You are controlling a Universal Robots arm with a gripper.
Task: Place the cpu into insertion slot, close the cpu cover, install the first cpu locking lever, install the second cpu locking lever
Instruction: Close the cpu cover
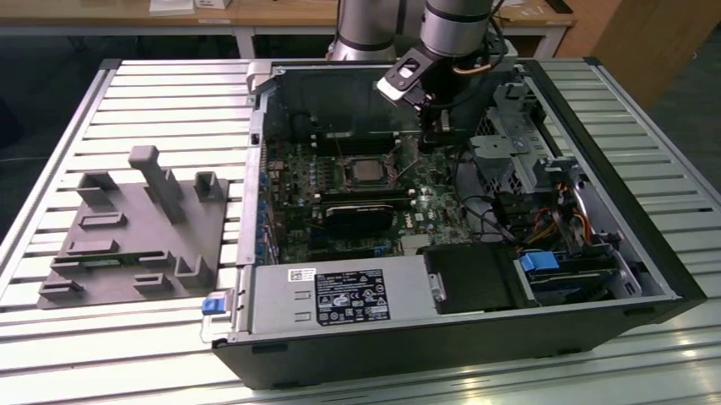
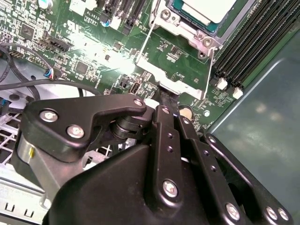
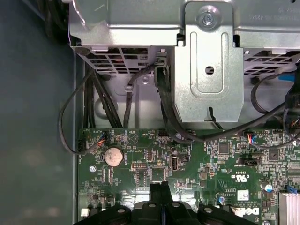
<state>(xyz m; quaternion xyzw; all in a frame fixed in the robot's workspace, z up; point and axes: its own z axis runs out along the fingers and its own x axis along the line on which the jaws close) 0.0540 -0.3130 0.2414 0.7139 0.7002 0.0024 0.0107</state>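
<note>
Chip (image 2: 208, 7) sits in the socket (image 2: 187, 30) just ahead of the gripper (image 2: 165, 101), whose fingers are pressed together, tips touching the open cover (image 2: 178, 84) edge.

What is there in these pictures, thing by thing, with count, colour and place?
table: one, silver slats, under everything.
computer case: one, black, open, on the table.
holder tray: one, grey, on the table at the exterior view's left of the case.
circuit board: one, green, inside the case.
insertion slot: one, silver rim, on the board.
cpu: one, pale silver, seated in the slot.
cpu cover: one, silver frame, open, beside the slot.
coin cell: one, silver, on the board.
arm: one, grey, above the case.
gripper: one, black, fingers together at the cover's edge.
</note>
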